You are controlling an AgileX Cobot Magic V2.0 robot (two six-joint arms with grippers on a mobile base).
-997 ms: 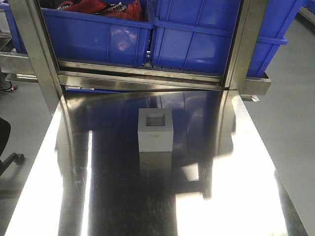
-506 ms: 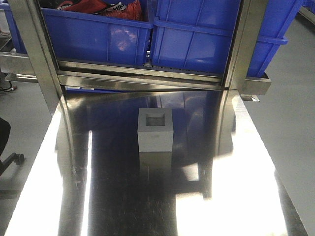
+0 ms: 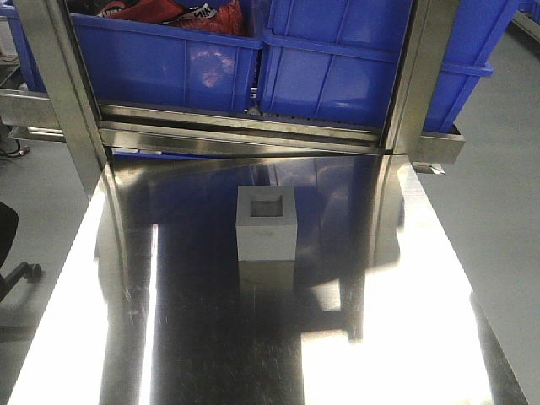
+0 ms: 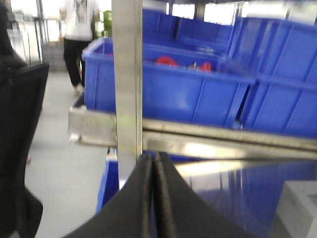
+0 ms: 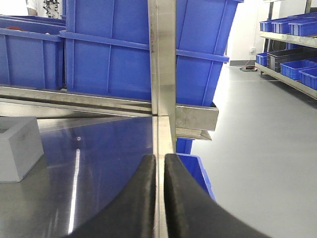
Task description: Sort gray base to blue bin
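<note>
Gray base (image 3: pixel 267 224) sits recess-up at the middle of our steel table (image 3: pixel 405 337); the blue bin (image 3: pixel 337 84) stands beyond the table's far edge. Our left gripper (image 4: pixel 154 163) and right gripper (image 5: pixel 160 163) are closed, empty.

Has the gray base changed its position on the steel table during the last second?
No. The gray base stands at the same spot in front of the steel crossbar, with the same gap to it as before and its recess facing up.
</note>
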